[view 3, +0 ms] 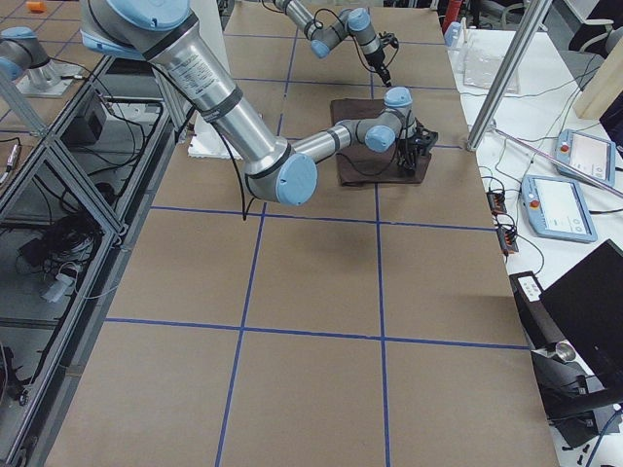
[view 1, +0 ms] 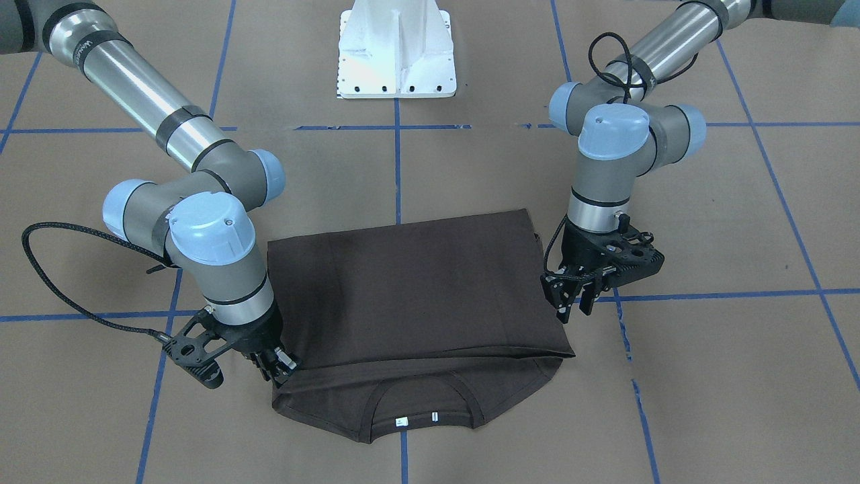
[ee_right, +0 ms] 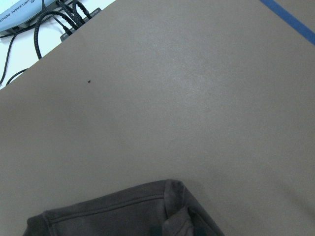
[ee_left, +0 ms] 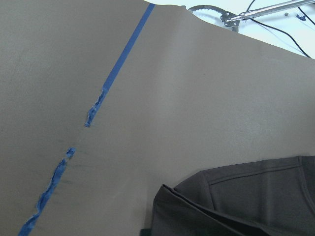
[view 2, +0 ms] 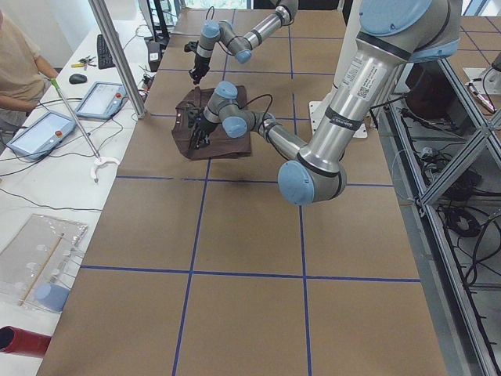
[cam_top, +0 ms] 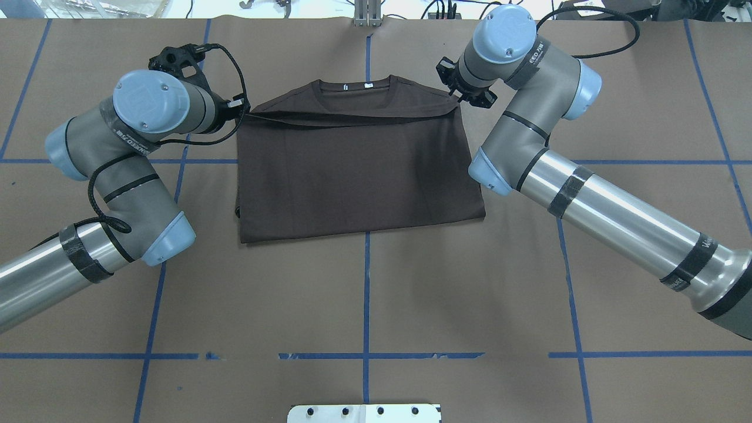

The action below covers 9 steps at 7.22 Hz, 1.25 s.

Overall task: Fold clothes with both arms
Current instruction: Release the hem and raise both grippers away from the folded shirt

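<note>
The dark brown T-shirt (view 1: 416, 289) lies on the brown table, its lower half folded up over the chest. The collar with its white tags (view 1: 416, 420) stays uncovered on the far side from the robot. It also shows in the overhead view (cam_top: 358, 170). My left gripper (view 1: 570, 306) hangs open and empty just above the fold's corner on its side (cam_top: 237, 106). My right gripper (view 1: 281, 368) sits low at the opposite fold corner and looks closed on the cloth there (cam_top: 467, 94). The wrist views show only shirt corners (ee_left: 246, 196) (ee_right: 113, 216), no fingers.
The white pedestal base (view 1: 396, 54) stands at the robot's side of the table. Blue tape lines (cam_top: 366, 294) grid the brown surface. An operator (view 2: 19, 70) and tablets (view 2: 100, 98) are beyond the far table edge.
</note>
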Available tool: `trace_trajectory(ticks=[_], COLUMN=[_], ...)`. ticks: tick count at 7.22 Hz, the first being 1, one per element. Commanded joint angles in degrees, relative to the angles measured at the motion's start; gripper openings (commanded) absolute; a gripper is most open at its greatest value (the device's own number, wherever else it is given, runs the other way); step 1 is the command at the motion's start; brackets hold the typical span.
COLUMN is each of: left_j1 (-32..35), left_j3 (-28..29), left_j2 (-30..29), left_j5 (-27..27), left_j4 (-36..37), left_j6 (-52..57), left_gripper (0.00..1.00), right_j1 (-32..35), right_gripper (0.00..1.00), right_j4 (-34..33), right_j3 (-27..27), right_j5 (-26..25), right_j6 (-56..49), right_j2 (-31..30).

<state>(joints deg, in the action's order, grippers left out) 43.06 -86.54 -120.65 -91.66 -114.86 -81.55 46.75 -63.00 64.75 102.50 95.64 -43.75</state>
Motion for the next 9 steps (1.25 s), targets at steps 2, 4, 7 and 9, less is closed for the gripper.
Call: trace_trajectory(ticks=[2,4,7,9], left_j1=[0.3,0.4,0.4,0.4], left_j3=[-2.0,-2.7,-2.8,-2.8], left_j2=[0.5,0.9,1.3,1.2], left_j5=[-0.5,-0.4,-0.3,-0.3], left_j4=[-1.8,-1.8,-1.8,-1.8], left_j6=[-0.5,-1.0,-0.9,-0.9], left_gripper=[0.55,0.55,0.55,0.55], right_j1=[-2.6,-8.0,-10.5,-11.0], right_gripper=[1.0,1.0,0.88,0.85], right_j4=[0.2,-0.2,-0.2,-0.1], right_j3=[14.4,26.4,30.3,30.0], right_j5=[1.5,1.1,1.1,1.3], right_j6=[1.1,4.7,6.3,6.3], right_j2=[-9.3,-19.1,-24.3,-25.3])
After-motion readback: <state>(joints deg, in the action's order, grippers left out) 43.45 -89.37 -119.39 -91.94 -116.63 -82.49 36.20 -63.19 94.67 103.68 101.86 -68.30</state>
